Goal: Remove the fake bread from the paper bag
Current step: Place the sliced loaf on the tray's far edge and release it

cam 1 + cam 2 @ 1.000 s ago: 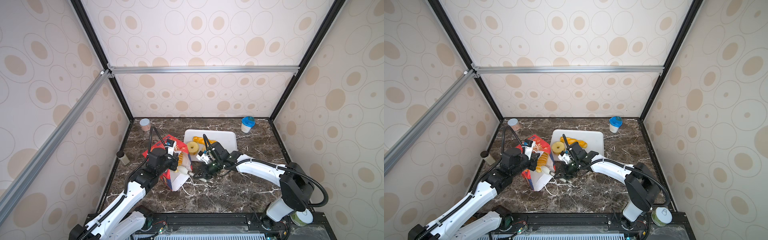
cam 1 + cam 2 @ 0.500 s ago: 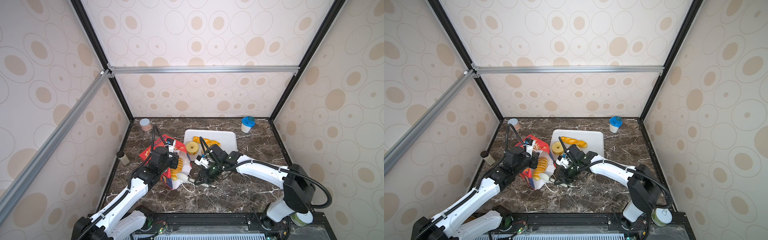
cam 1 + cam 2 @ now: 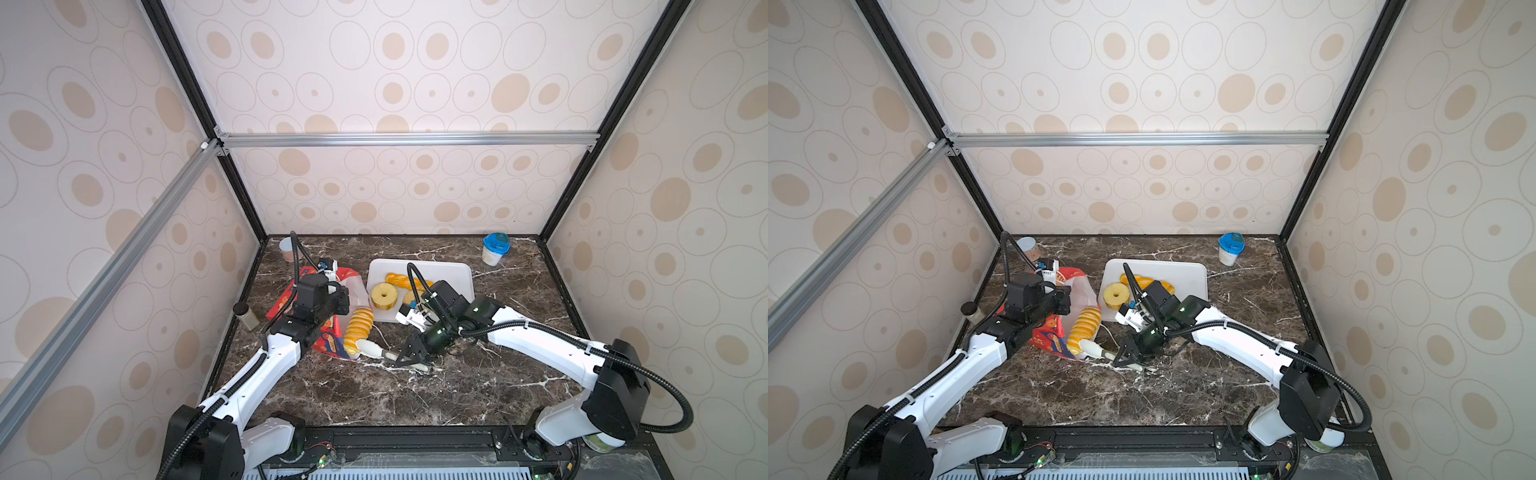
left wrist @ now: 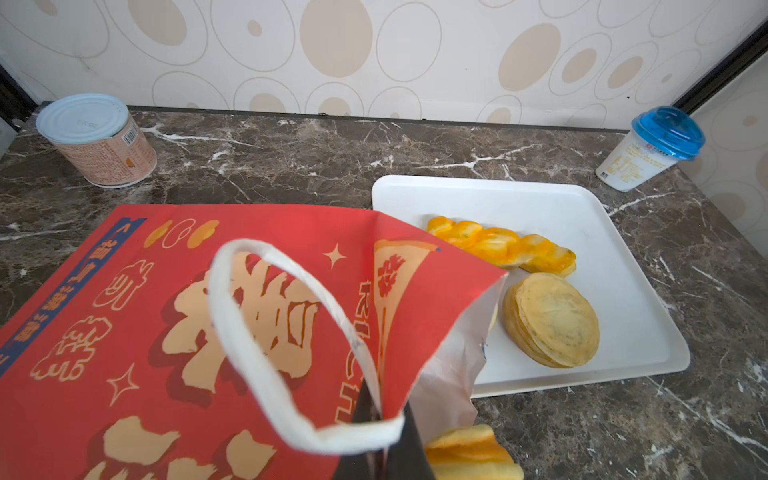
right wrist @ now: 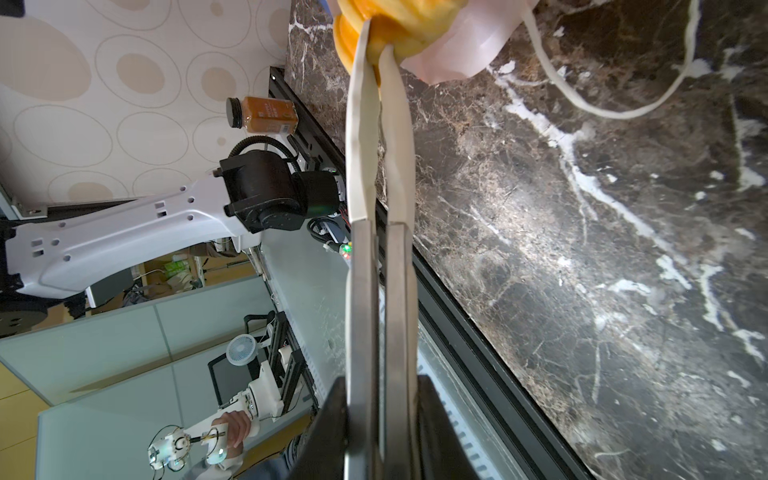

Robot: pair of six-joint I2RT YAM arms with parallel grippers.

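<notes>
Since the frame a second earlier, the left gripper (image 4: 384, 432) has been shifted upward in both top views, away from the table's front edge. More of the ridged loaf (image 3: 359, 326) is now exposed at the mouth of the paper bag (image 3: 286, 299).

At the left edge of the marble tabletop (image 3: 374, 399), a black-lidded jar (image 3: 245, 316) is seen just beside the wall. A tin can (image 3: 287, 249) stands in the table's upper-left corner.

At left-centre the bag is tilted, its red printed face showing on the left and its white inside turned toward the tray (image 3: 457, 270). In the left wrist view the left gripper is seen clenched on the bag's rim, beside a white string handle (image 4: 332, 436).

The loaf lies along the open mouth, its upper end just beside the tray's lower-left corner. How much of it remains inside cannot be told. Its lower end is pinched between the white tips (image 5: 358, 104) of tongs held by the right gripper (image 3: 365, 347).

At centre, a ring (image 3: 383, 296), a twisted braid (image 3: 401, 279) and a flat round bun (image 4: 552, 320) are laid on the white tray. The tray's lower edge is crossed by the right arm (image 3: 540, 349). A blue-lidded cup (image 3: 494, 248) stands at the upper right, near the back wall.

Open marble is left across the lower half of the table and to the right of the tray. The cell is enclosed by walls (image 3: 415, 83) patterned with ovals, framed by black posts (image 3: 241, 187) and an aluminium bar (image 3: 407, 139).
</notes>
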